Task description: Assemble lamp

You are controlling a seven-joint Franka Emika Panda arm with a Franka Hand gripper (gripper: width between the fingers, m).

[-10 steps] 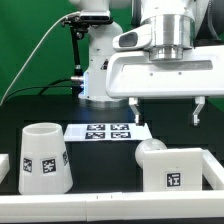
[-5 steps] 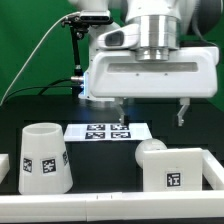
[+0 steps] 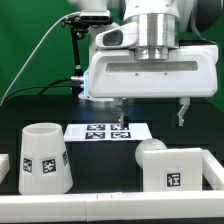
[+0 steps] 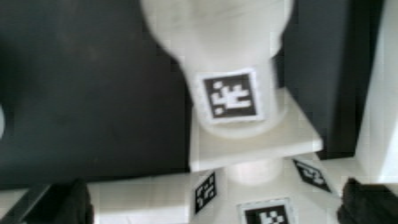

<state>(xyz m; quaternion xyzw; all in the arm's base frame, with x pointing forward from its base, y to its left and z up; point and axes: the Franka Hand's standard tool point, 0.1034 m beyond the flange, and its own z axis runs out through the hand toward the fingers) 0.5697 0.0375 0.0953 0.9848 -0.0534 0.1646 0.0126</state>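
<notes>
Above the bulb, fingers [image 3: 120, 110] spread, shade [image 3: 43, 157] apart

Your arm's two-finger gripper [image 3: 150, 111] hung above the black table [image 3: 100, 165] with jaws spread wide, gripping nothing. Below it lay the white bulb. At the exterior view's left stood the tapered white plastic shade [image 3: 44, 157], tag facing you; at the right, the low angular white base [image 3: 172, 166].
</notes>
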